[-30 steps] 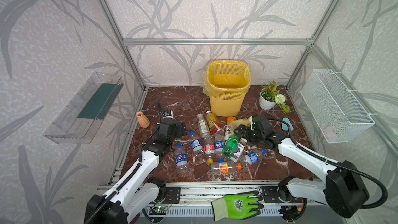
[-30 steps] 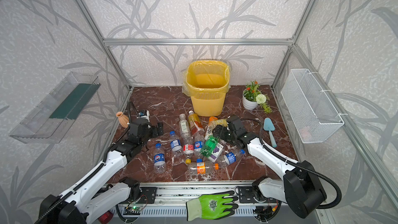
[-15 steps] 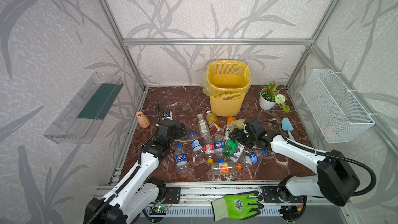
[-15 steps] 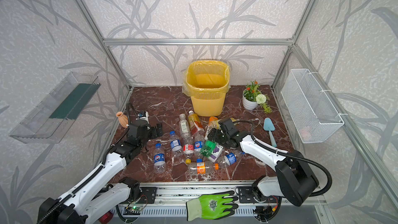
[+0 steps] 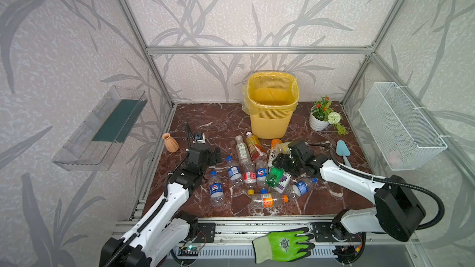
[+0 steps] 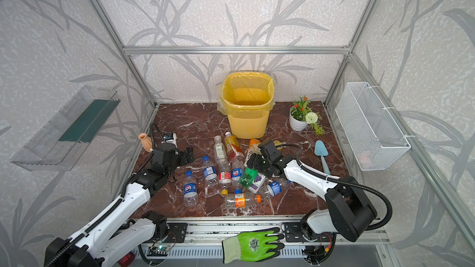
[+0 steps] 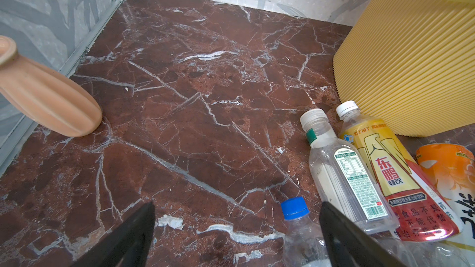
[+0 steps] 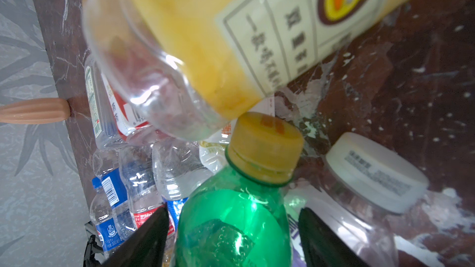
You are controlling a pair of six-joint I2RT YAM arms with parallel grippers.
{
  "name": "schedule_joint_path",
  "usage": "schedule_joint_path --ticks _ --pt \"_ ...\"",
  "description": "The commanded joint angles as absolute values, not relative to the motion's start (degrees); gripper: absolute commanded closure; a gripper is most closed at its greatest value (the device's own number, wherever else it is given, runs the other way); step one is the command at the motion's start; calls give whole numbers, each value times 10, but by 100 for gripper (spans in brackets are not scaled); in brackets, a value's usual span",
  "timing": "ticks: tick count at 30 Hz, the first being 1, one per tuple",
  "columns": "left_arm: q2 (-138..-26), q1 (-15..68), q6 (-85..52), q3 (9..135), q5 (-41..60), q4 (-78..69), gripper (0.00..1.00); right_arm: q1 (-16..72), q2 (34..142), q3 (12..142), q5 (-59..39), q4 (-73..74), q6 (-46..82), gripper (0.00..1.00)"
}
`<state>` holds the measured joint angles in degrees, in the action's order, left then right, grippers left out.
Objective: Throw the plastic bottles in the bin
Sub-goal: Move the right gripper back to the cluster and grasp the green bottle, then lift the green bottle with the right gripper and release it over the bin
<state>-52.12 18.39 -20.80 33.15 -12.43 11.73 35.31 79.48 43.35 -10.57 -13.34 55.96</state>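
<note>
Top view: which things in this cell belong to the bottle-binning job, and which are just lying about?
Job:
- plastic bottles, lying in a heap
- green bottle among them
- yellow bin

Lying about:
- orange ribbed vase
- potted plant
- blue trowel
- white wire basket
- clear tray
- green glove

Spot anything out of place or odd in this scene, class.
A green work glove lies across the front metal rail, outside the marble floor. It looks like a stray, not part of the setup.
</note>
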Motion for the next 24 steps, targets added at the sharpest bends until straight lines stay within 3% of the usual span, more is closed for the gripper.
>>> schedule_joint_path --ticks 1,13,24 --pt "-512 187 -216 324 -139 124 1 356 802 446 -103 -150 567 24" --pt "-504 187 -218 323 -149 130 1 356 794 434 -93 -130 587 36" --pt "-498 187 -227 320 -151 129 1 357 747 432 -84 -108 599 40"
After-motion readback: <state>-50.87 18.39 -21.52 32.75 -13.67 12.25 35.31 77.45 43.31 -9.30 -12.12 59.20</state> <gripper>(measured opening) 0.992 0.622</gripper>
